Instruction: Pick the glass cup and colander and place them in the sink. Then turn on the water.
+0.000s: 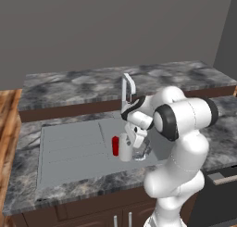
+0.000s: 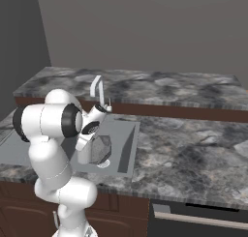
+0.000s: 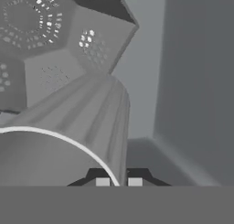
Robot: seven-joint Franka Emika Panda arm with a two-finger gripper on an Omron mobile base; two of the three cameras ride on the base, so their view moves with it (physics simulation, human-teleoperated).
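**Cup and colander share the basin**

As the arm bends low over the sink (image 1: 69,147), one cup (image 1: 125,147) and one colander (image 2: 100,149) sit inside the recessed basin, close together, the cup standing upright just beside the colander. The hand view shows the cup's (image 3: 77,127) ribbed wall and white rim running between the two dark fingertips (image 3: 103,182), with the colander's (image 3: 50,40) perforated facets directly behind it; whether the two touch cannot be told. The gripper (image 3: 119,182) straddles the cup's rim, one tip to each side of the wall, but the tips are cut off by the bottom of the picture, so whether they pinch the glass or stand clear of it is not visible.

One small red cylinder (image 1: 115,146) stands just beside the cup on the drainboard side. One pale arched faucet (image 1: 127,88) rises behind the basin, its base hidden by the arm's wrist in the left view. In the right view the cup (image 2: 84,154) is clear of the forearm, and the faucet (image 2: 96,88) shows above the wrist. The basin's drain is partly hidden behind the arm and the two vessels. The colander in the left view is mostly masked by the hand, only a glinting edge showing at the basin floor.
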